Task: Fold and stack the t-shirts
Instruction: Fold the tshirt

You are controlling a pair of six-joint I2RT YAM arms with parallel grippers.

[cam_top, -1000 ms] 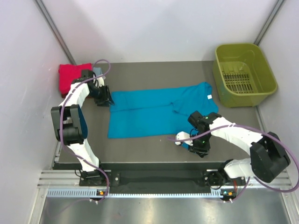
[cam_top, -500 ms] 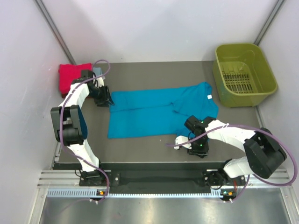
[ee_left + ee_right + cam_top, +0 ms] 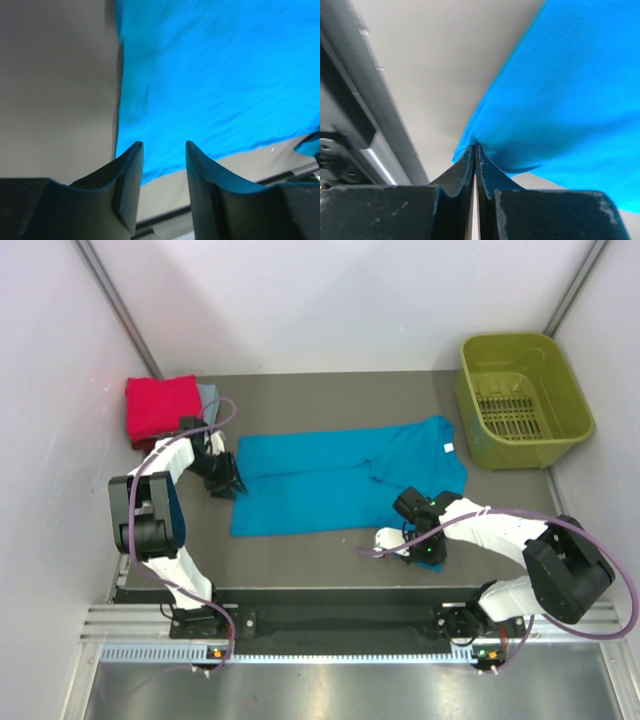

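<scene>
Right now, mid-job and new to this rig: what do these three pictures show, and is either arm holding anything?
Two white robot arms are bolted at the near edge of a table, and each ends in a two-finger gripper. The wide picture looks down from above. The other two come from a camera on each wrist. A blue shirt lies spread out. A folded red shirt and a grey-blue shirt sit far left, and a green basket far right. The right gripper is shut, pinching the blue shirt's near right edge. The left gripper is open at its left edge, holding nothing.
</scene>
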